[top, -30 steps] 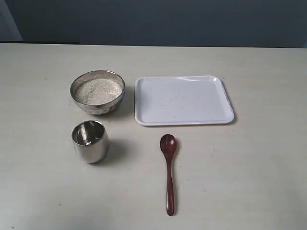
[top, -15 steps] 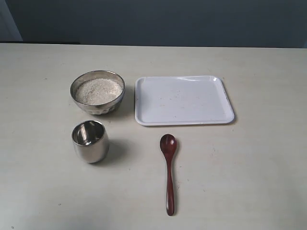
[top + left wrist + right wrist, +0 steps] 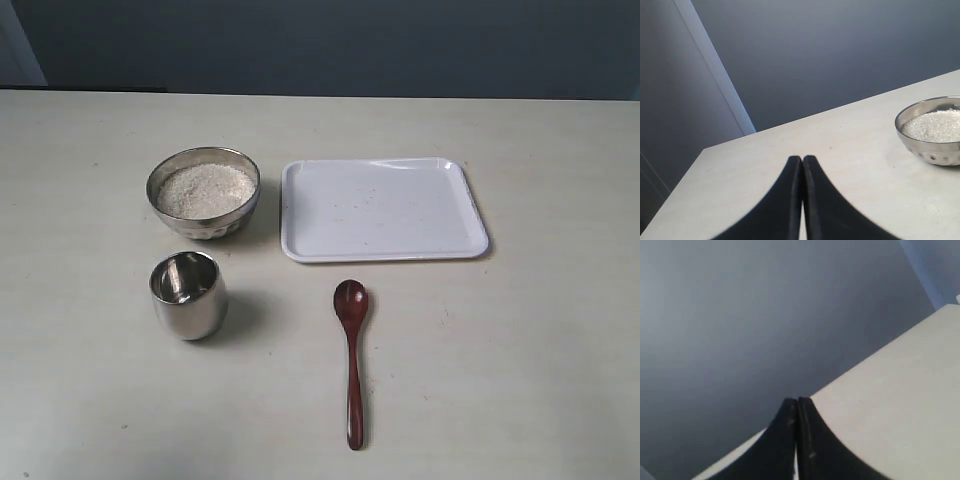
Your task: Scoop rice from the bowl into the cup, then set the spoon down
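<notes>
spoon point(image 3: 351, 370) nearest, flat on the table point(image 3: 520, 350), oval head pointing away toward the tray, thin handle running to the near edge. nothing on it, nothing holding it.

cup point(image 3: 187, 295) next back and to the left, upright, well apart from the spoon. inside looks empty.

white tray point(image 3: 383, 208) just beyond the spoon head, not touching it, bare but for faint specks.

bowl point(image 3: 203, 225) left of the tray and just behind the cup, near it but apart. rice point(image 3: 205, 190) heaped close to the rim.

far edge of the table, then a dark wall.

neither arm shows in the exterior view. left gripper point(image 3: 802, 165): fingers pressed together, nothing between them, raised over bare table with the bowl point(image 3: 935, 152) off ahead. right gripper point(image 3: 797, 402): fingers likewise meeting, empty, only table and wall behind.

judgement: task not begun; picking up the spoon comes first.

risks from here:
- the handle is slim and lies flush on the table, so closed or poorly centred jaws could push it or skid it off line rather than take it.
- the rice sits high, so a steep dig may spill grains over the rim.
- the cup mouth is narrow and close to the bowl; a tilted spoon could shed grains, and a low pass could knock the cup.

against the two earlier exterior frames: no difference found. spoon, cup, bowl and tray sit in the same places.
</notes>
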Controlling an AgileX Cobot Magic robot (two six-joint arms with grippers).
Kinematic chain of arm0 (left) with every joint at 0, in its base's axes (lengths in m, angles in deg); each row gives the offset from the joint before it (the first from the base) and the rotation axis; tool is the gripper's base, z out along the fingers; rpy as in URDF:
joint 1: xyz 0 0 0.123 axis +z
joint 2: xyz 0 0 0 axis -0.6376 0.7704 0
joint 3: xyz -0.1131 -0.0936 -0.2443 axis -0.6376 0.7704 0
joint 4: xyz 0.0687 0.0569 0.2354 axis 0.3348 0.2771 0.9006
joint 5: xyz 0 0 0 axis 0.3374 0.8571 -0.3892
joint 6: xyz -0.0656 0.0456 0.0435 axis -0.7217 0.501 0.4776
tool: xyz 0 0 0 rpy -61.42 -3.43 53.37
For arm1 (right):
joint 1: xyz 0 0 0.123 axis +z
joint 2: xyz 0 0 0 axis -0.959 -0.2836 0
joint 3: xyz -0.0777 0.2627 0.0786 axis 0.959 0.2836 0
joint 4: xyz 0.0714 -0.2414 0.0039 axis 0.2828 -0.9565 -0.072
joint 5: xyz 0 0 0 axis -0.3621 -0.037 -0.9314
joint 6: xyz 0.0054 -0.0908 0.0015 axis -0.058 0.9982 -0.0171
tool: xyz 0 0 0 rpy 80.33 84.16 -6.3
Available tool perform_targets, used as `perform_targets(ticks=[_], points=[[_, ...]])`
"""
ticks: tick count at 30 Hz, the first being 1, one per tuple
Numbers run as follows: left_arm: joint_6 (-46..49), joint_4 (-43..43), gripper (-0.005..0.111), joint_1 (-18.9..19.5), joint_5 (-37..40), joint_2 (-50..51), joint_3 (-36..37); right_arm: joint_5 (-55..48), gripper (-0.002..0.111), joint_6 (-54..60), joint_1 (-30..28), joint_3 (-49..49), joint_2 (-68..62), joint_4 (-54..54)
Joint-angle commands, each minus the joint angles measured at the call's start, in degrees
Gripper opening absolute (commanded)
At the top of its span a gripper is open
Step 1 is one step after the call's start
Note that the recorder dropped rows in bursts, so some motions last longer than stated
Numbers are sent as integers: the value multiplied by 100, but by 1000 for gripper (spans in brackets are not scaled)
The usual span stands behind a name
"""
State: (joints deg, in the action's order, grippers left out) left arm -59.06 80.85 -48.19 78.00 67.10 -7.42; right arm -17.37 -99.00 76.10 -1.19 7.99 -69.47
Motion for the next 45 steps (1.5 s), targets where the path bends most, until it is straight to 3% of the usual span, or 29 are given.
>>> perform_targets(ticks=[1, 5, 13, 17, 26, 28, 30, 32, 33, 34, 36, 38, 41, 43, 45], points=[[-30, -26, 0, -29, -19, -31, -13, 764, -1, -25, 15, 29, 23, 117], [-30, -26, 0, -29, -19, -31, -13, 776, -1, -14, 15, 29, 23, 95], [-30, -26, 0, -29, -19, -31, -13, -601, -1, -14, 15, 29, 23, 95], [-30, -26, 0, -29, -19, -31, -13, 54, -1, 2, 15, 29, 23, 82], [-30, -26, 0, -29, -19, -31, -13, 170, -1, 2, 15, 29, 23, 43], [-30, -26, 0, -29, -19, -31, -13, 328, -1, -22, 18, 29, 23, 297], [-30, -26, 0, -29, -19, -31, -13, 673, -1, -390, 56, 29, 23, 1240], [-30, -26, 0, -29, -19, -31, -13, 878, -1, -25, 126, -229, 23, 678], [-30, -26, 0, -29, -19, -31, -13, 328, -1, 96, 185, -925, -150, -263], [-30, -26, 0, -29, -19, -31, -13, 18, -1, 96, 214, -1272, -345, -590], [-30, -26, 0, -29, -19, -31, -13, -1249, -1, 871, 299, -3041, -1700, -1049], [-30, -26, 0, -29, -19, -31, -13, -2660, -1, 1794, 328, -4679, -3115, -787], [-30, -26, 0, -29, -19, -31, -13, -5410, -1, 3691, 339, -7310, -5661, 428], [-30, -26, 0, -29, -19, -31, -13, -6555, -1, 4128, 566, -8431, -7085, 1033], [-30, -26, 0, -29, -19, -31, -13, -6668, -1, 4031, 1004, -8750, -8061, 752]])
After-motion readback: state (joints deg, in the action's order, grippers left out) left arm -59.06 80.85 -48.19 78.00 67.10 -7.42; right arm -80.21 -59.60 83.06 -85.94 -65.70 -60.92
